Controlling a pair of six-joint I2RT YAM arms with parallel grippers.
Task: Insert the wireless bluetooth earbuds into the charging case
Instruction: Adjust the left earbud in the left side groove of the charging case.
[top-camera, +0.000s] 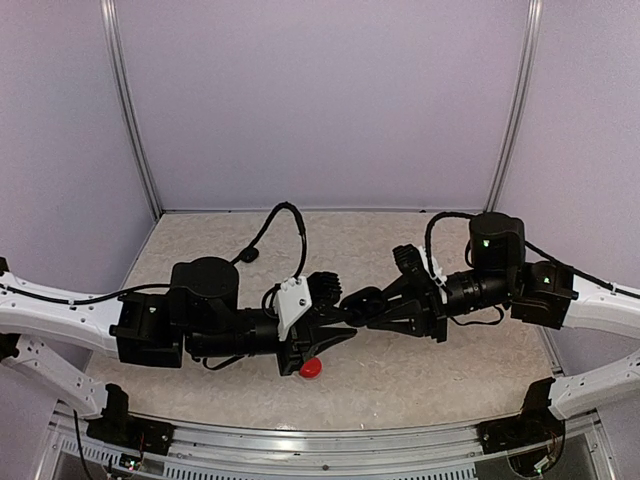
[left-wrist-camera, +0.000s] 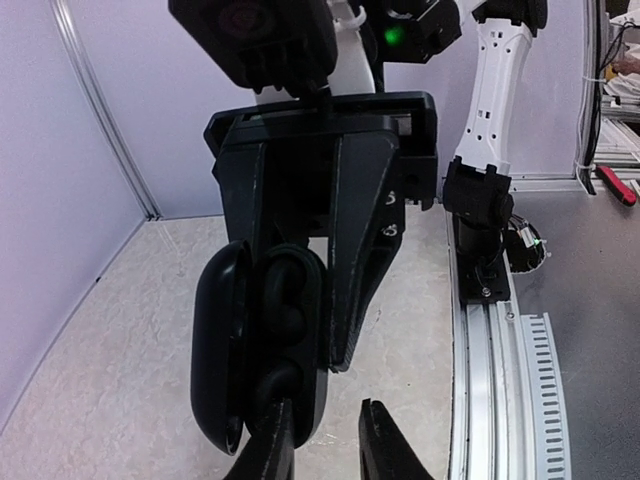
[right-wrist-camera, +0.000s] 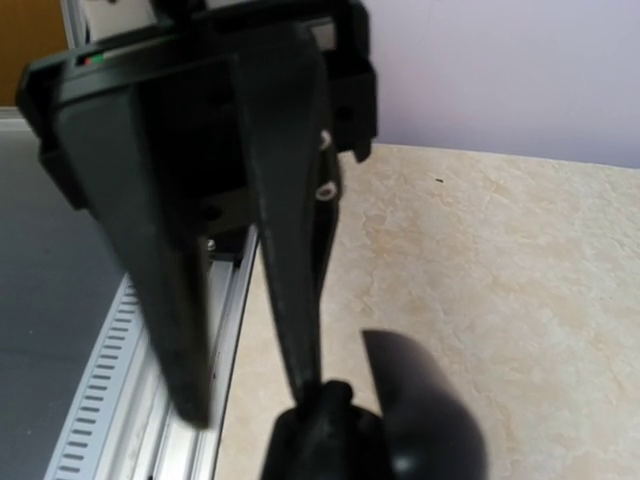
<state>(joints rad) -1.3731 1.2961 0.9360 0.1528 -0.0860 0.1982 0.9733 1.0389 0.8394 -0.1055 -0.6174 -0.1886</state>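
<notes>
The black charging case (left-wrist-camera: 225, 340) hangs open above the table, lid to the left and base (left-wrist-camera: 310, 300) to the right. My right gripper (top-camera: 372, 308) is shut on it, and its fingers (left-wrist-camera: 360, 250) come in from the side. Dark rounded earbud shapes (left-wrist-camera: 285, 300) fill the base's wells. My left gripper (left-wrist-camera: 325, 440) is open. One of its fingertips (left-wrist-camera: 265, 445) touches the lower shape and the other stands clear. In the right wrist view the case (right-wrist-camera: 420, 410) hides my own fingers. A small red piece (top-camera: 311, 367) lies on the table, too small to identify.
A black cable (top-camera: 262, 235) on my left arm loops over the beige table (top-camera: 450, 370). An aluminium rail (top-camera: 330, 455) lines the near edge, and it also shows in the left wrist view as the rail (left-wrist-camera: 490, 380). Lilac walls close in the back and sides.
</notes>
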